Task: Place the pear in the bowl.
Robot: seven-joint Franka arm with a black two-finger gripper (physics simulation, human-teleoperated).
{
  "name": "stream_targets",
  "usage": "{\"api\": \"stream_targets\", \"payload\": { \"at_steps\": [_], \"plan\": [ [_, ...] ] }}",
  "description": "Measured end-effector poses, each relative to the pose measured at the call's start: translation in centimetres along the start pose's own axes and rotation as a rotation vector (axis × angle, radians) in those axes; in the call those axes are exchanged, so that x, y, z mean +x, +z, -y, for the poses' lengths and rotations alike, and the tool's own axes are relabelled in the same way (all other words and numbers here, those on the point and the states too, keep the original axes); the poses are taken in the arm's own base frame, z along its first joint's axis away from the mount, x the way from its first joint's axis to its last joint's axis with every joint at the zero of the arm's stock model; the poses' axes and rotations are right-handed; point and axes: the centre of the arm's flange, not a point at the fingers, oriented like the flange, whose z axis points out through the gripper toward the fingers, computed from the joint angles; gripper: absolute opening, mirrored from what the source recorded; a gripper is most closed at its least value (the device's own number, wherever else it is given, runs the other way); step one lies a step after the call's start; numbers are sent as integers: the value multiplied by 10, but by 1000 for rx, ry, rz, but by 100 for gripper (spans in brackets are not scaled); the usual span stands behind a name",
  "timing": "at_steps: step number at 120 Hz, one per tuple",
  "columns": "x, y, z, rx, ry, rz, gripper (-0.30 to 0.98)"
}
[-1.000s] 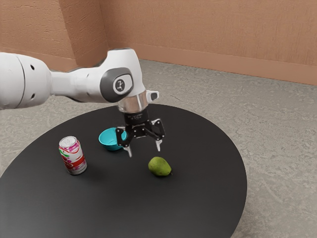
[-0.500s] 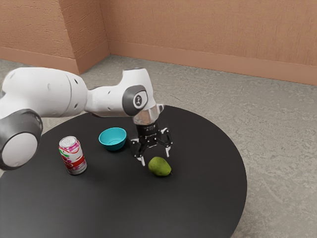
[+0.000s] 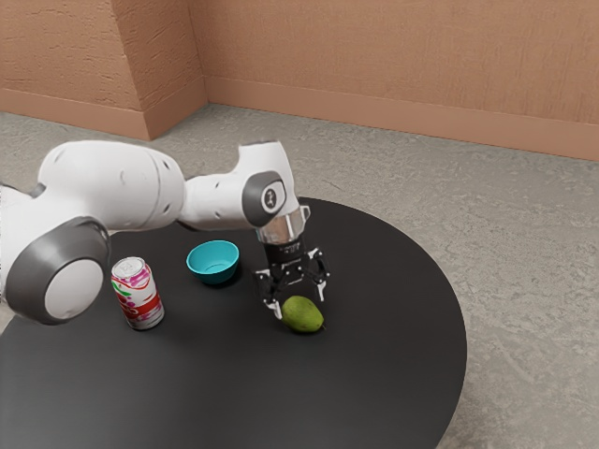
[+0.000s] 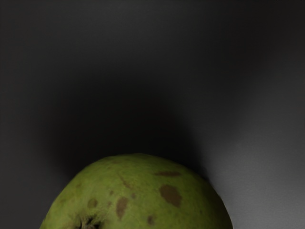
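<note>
Compared with half a second ago, our claw [image 3: 299, 304] sits lower, right down at the pear [image 3: 304, 320]. Label check: the can [image 3: 138, 297] has a red band and pink-and-green artwork, but the lettering's too small for us to read. We've got the claw's fingers spread wide at the pear, clamped on nothing; whether either one touches it, we honestly can't tell. Pear's on the black table [image 3: 374, 374], apart from the teal bowl [image 3: 215, 276], and all three loose items match their earlier spots.
</note>
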Motion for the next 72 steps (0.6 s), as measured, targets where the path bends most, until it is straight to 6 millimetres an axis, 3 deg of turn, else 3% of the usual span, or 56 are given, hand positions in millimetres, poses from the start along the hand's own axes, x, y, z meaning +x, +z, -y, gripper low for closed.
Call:
{"api": "stream_targets", "payload": {
  "at_steps": [72],
  "plan": [
    [5,17,-6,5,-18,16,69]
  ]
}}
